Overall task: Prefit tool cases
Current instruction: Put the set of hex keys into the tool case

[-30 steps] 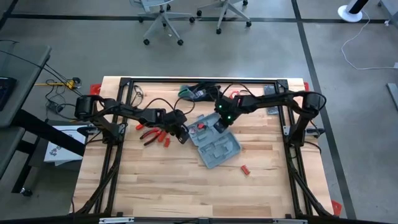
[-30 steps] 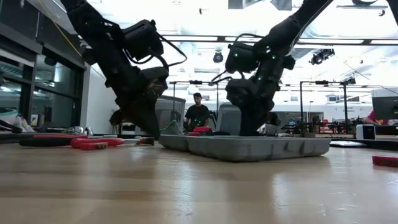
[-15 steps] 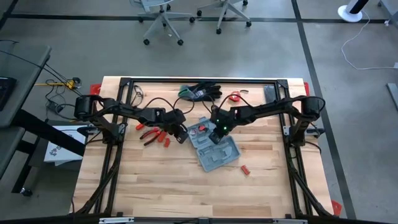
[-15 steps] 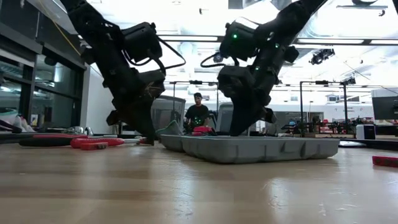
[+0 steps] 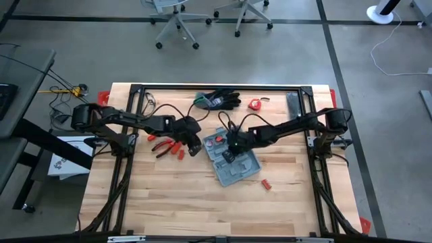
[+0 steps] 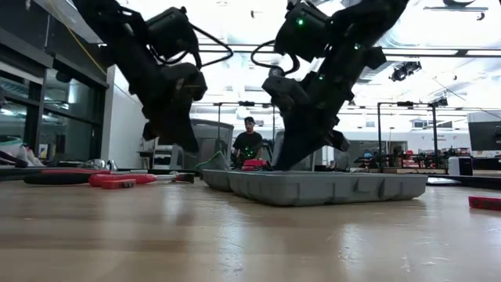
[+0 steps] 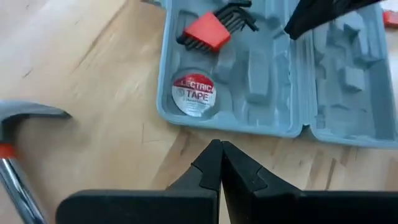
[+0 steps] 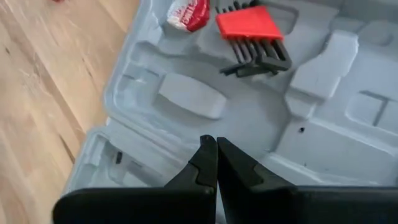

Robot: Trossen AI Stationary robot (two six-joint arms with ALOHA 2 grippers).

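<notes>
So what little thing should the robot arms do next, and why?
Probably the left gripper should stay shut and help turn the open tool case straight. Both grippers are shut and hold nothing. The case has only the tape roll and red hex key set fitted, with many recesses bare. The right gripper hovers over the case.

Overhead camera straight down on tool case [image 5: 233, 158]; table-level camera level across it; both wrist cameras close above its recesses
</notes>
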